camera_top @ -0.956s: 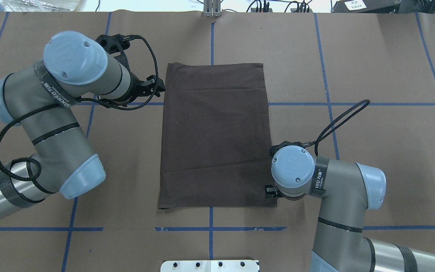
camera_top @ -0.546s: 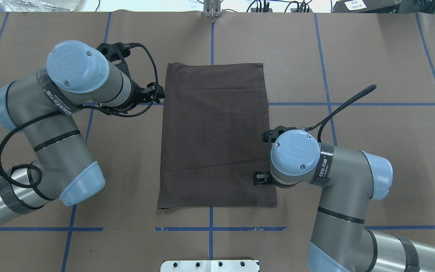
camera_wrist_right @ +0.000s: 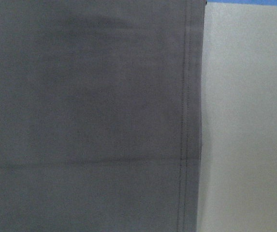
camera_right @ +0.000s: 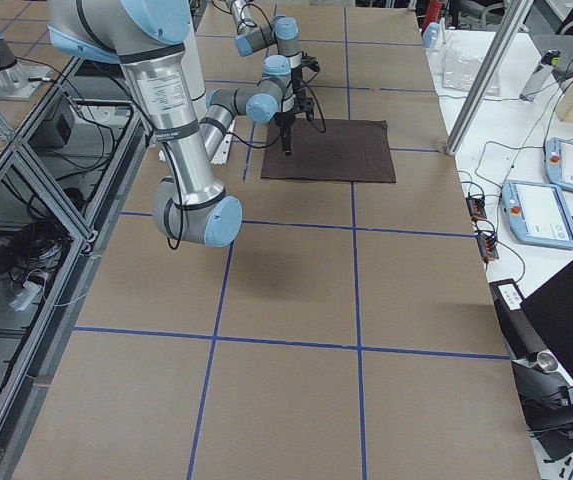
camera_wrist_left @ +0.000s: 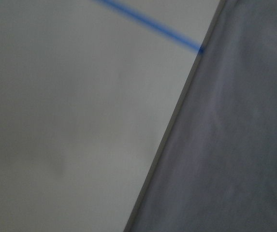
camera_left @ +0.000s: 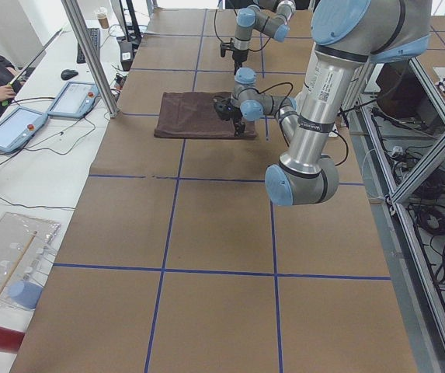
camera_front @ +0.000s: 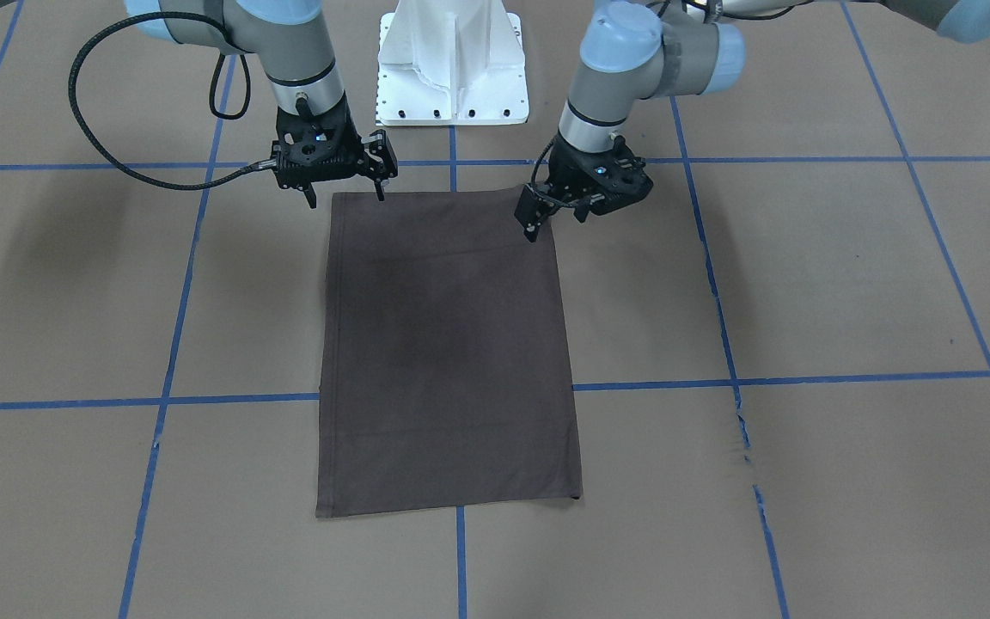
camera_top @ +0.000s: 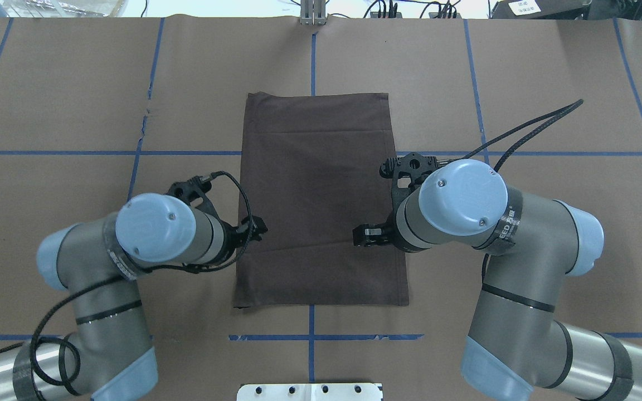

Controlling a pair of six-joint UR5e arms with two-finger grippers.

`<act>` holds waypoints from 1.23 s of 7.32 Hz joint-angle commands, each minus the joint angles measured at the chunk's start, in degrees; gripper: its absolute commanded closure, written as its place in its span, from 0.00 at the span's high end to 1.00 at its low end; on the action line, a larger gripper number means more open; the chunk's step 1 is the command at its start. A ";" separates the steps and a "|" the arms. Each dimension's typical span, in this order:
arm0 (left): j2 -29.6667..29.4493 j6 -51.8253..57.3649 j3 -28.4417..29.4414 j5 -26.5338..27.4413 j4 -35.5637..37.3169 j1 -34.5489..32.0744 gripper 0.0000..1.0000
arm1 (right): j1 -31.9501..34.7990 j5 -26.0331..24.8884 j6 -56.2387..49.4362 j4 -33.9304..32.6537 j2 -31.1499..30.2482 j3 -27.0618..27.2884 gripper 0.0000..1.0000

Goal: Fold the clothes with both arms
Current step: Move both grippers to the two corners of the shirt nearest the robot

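Garment: dark brown thin-fabric T-shirt (camera_top: 315,195) lies flat as a long narrow rectangle at the middle of the brown paper-covered surface (camera_top: 48,83). A faint crease (camera_top: 315,132) crosses its far part.
Change, left: silver-grey left arm with light blue joint caps (camera_top: 154,228) has swung back from the far left edge of the T-shirt toward the robot. The black left hand (camera_top: 255,228) now sits at the left edge of the near half.
Change, right: matching right arm (camera_top: 463,192) has come off the near right corner. The black right hand (camera_top: 366,236) now hangs over the cloth just inside the right edge.
Unchanged: T-shirt outline; no edge lifted.
Left hand state: jaws stand apart in the front view, nothing held.
Right hand state: jaws wide apart, nothing held; it appears raised off the cloth.
Wrist views: cloth edge and bare surface only; contact cannot be told.
Reading: both hands are empty and gathered at the near end. This is likely the setup for gripping the near corners for a lengthwise fold, which has not yet begun.
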 commanded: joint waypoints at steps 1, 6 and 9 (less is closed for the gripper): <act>0.18 -5.87 -0.05 2.33 0.01 5.80 0.98 | 1.47 1.73 0.10 0.42 0.03 0.33 1.00; 0.26 -7.11 -0.05 2.68 2.82 7.13 0.89 | 2.09 1.91 0.10 0.42 0.11 0.33 1.00; 0.53 -7.29 -0.05 2.68 2.91 6.96 0.44 | 2.09 1.91 0.10 0.42 0.11 0.33 1.00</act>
